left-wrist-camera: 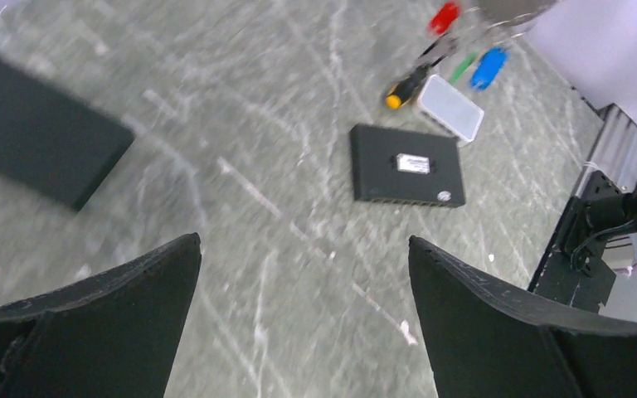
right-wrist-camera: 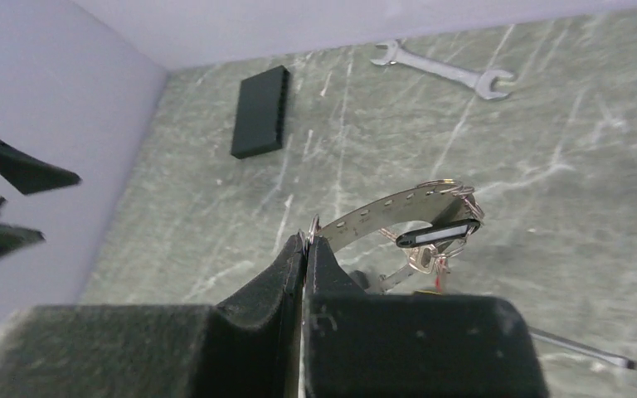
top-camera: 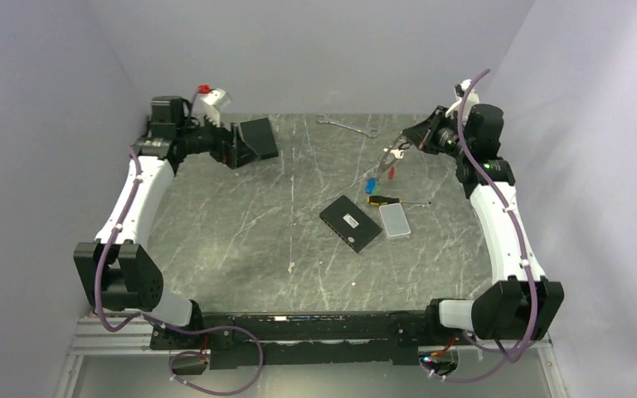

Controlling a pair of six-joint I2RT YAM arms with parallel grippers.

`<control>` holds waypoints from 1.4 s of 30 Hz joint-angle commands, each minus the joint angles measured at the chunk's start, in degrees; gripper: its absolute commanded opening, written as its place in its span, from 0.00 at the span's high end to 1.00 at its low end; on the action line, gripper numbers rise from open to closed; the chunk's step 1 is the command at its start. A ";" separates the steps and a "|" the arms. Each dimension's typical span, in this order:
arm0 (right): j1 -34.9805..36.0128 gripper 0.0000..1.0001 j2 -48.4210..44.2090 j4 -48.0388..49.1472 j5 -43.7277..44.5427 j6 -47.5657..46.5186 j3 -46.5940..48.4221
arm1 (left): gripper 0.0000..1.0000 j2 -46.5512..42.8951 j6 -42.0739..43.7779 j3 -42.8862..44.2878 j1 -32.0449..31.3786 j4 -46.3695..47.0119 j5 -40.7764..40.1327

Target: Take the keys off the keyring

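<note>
My right gripper (right-wrist-camera: 307, 240) is shut on the keyring (right-wrist-camera: 398, 207), a thin grey metal band held above the table at the back right. A dark tag key (right-wrist-camera: 438, 234) hangs from the ring's far end. In the top view the right gripper (top-camera: 394, 152) has a red key (top-camera: 391, 172) and a blue key (top-camera: 371, 184) dangling under it. The left wrist view shows the red key (left-wrist-camera: 444, 16), a green key (left-wrist-camera: 464, 65) and the blue key (left-wrist-camera: 488, 68). My left gripper (left-wrist-camera: 303, 249) is open and holds nothing, at the back left (top-camera: 232, 149), far from the ring.
A flat black box (top-camera: 350, 222), a small white box (top-camera: 395, 220) and a yellow-handled screwdriver (top-camera: 381, 200) lie under the hanging keys. A silver wrench (top-camera: 347, 126) lies at the back. A black block (top-camera: 259, 137) sits beside the left gripper.
</note>
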 commanded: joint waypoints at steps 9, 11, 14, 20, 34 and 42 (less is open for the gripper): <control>9.76 1.00 9.59 12.53 3.65 17.08 5.50 | 0.04 7.61 -15.58 1.71 -18.53 28.48 -7.56; 11.64 1.00 10.64 12.79 4.84 17.23 5.95 | 0.06 9.49 -14.62 3.24 -21.01 29.41 -9.12; 14.21 1.00 12.24 12.19 6.58 16.98 7.21 | 0.10 12.23 -12.38 6.13 -24.33 28.84 -12.30; 16.96 1.00 14.71 11.86 7.92 17.15 8.30 | 0.17 15.36 -10.22 9.34 -29.36 26.31 -14.02; 19.62 1.00 16.23 12.77 6.14 18.90 8.18 | 0.41 18.73 -2.72 9.32 -35.68 23.31 -26.92; 19.51 0.85 15.92 15.49 2.52 18.38 5.98 | 1.00 17.63 1.98 10.76 -35.82 19.22 -33.53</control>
